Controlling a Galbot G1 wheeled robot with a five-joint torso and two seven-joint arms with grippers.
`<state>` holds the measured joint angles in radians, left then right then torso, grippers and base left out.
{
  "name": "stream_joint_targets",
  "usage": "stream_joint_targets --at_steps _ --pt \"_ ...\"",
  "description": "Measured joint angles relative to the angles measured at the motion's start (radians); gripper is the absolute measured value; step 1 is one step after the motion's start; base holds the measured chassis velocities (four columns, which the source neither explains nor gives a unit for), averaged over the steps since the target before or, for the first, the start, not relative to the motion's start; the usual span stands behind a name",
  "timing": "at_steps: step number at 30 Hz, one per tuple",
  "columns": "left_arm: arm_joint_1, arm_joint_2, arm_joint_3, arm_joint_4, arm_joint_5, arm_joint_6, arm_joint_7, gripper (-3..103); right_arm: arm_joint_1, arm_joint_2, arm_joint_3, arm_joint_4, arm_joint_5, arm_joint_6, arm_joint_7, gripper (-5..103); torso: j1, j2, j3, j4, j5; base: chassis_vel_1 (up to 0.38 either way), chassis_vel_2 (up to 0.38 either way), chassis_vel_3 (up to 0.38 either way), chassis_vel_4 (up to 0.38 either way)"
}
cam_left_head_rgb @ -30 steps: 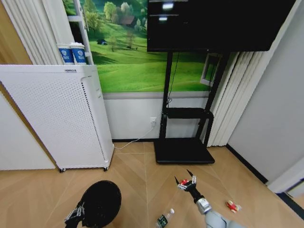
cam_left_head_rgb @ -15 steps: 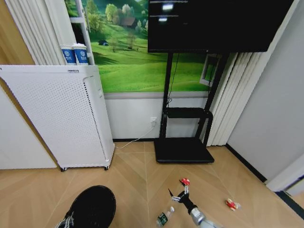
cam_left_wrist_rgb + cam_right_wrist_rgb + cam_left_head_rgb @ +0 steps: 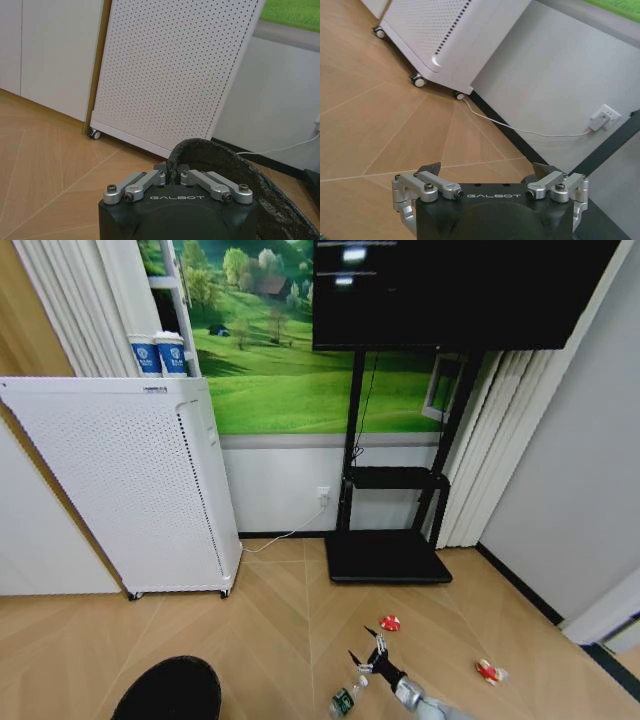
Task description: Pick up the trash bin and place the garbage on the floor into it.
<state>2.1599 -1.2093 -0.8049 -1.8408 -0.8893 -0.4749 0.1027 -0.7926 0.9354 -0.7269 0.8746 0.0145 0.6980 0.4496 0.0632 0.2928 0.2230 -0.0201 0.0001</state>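
Black woven rim of the trash bin sits pinched in my left claw, the round bucket low at my left over the floor. My right claw spreads wide just above the clear green-labelled bottle. Two crumpled red-and-white wrappers lie on herringbone wood floor beyond.

Open floor: bare wood between the white cabinet and the TV stand.
Blocked: cabinet to the stand's left, curtain and wall to its right.
Floor clutter: bottle and two wrappers in front of the stand.
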Motion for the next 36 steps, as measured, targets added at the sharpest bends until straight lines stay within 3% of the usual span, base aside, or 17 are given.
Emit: stream_joint_targets --at_steps 6,9,11,17,25,29,32,36 --pt "-0.004 -0.001 -0.001 0.024 -0.017 -0.009 0.014 7 -0.008 -0.022 0.007 -0.015 -0.024 0.003 -0.018 100 0.000 0.000 0.000 -0.0001 0.0001 0.000 0.000 0.000 0.000" --pt "-0.016 0.003 0.002 0.038 -0.023 -0.010 0.016 7 -0.012 -0.040 0.051 -0.042 -0.086 0.008 -0.026 100 0.000 0.000 0.000 -0.0001 -0.0002 0.000 0.000 0.000 0.000" --pt "-0.030 0.003 0.011 0.047 -0.026 -0.010 0.016 7 -0.020 -0.048 0.098 -0.071 -0.201 0.021 -0.027 100 0.000 0.000 0.000 -0.0001 -0.0002 0.000 0.000 0.000 0.000" --pt "-0.047 0.004 0.025 0.061 -0.028 -0.010 0.016 7 -0.028 -0.073 0.131 -0.080 -0.291 0.025 -0.014 100 0.000 0.000 0.000 -0.0001 0.0000 0.000 0.000 0.000 0.000" --pt "-0.069 0.010 0.036 0.070 -0.033 -0.006 0.015 7 -0.022 -0.134 0.175 -0.059 -0.536 -0.001 0.080 100 0.000 0.000 0.000 0.0001 0.0000 0.000 0.000 0.000 0.000" --pt "-0.075 0.014 0.039 0.068 -0.036 -0.003 0.013 7 -0.016 -0.159 0.144 -0.043 -0.515 0.003 0.076 100 0.000 0.000 0.000 0.0002 -0.0001 0.000 0.000 0.000 0.000" --pt "-0.079 0.017 0.041 0.066 -0.036 -0.001 0.012 7 -0.016 -0.163 0.142 -0.065 -0.593 0.031 0.054 100 0.000 0.000 0.000 -0.0001 0.0003 0.000 0.000 0.000 0.000" --pt "-0.083 0.019 0.042 0.061 -0.035 0.004 0.010 7 -0.024 -0.164 0.138 -0.083 -0.605 0.047 0.035 100 0.000 0.000 0.000 0.0000 -0.0003 0.000 0.000 0.000 0.000"
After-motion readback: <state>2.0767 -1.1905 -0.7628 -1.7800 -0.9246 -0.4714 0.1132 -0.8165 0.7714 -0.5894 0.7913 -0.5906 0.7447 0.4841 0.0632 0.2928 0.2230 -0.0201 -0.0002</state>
